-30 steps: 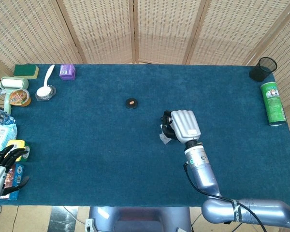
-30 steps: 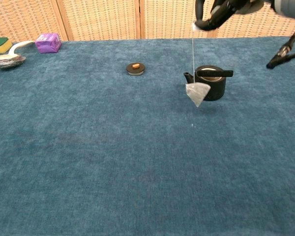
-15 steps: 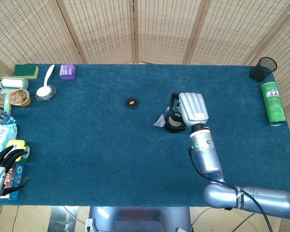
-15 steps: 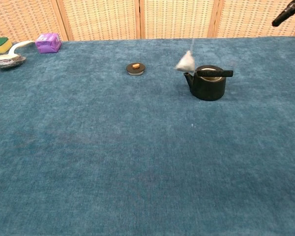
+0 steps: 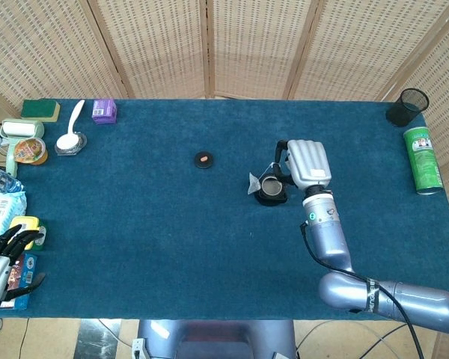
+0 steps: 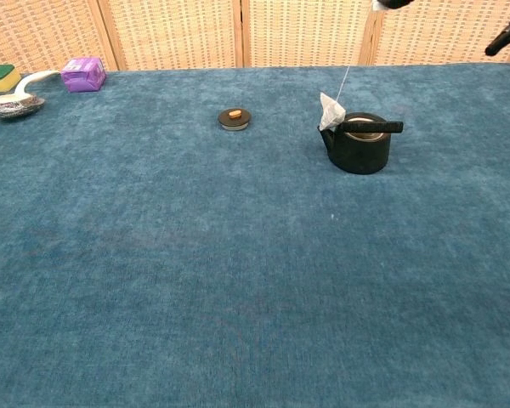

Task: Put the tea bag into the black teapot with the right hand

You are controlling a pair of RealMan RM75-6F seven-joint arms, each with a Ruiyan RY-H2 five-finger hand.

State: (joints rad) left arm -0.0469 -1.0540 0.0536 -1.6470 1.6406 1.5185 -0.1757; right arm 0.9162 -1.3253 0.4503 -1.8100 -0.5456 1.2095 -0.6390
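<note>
The step in hand, as I judge it, is to bring the small white pyramid-shaped tea bag point(image 6: 331, 111) over the open mouth of the round black teapot with the straight side handle point(image 6: 360, 143) and then lower it in. To do this well, the right hand point(image 5: 307, 164) should first let the swinging of the bag die out, because it hangs on a thin white string point(image 6: 345, 82) that runs slanted up to the hand and any quick move will make it swing. Then the hand should shift a little so that the bag hangs straight above the opening, not above the spout, and go down slowly until the bag is inside before the string is let go. A risk is that the bag catches on the rim or slides down outside the pot.

The right hand holds the top of the string, with its fingers closed on it, above the teapot and slightly toward the right edge of the blue cloth-covered table point(image 5: 135, 224). The tea bag hangs below and to the left of the hand, just beside the teapot's rim on the spout side; it is not yet in the pot. The teapot stands right of the middle of the table.

The left hand point(image 5: 1, 263) hovers over the front left corner of the table, and whether it holds anything I cannot tell.
</note>
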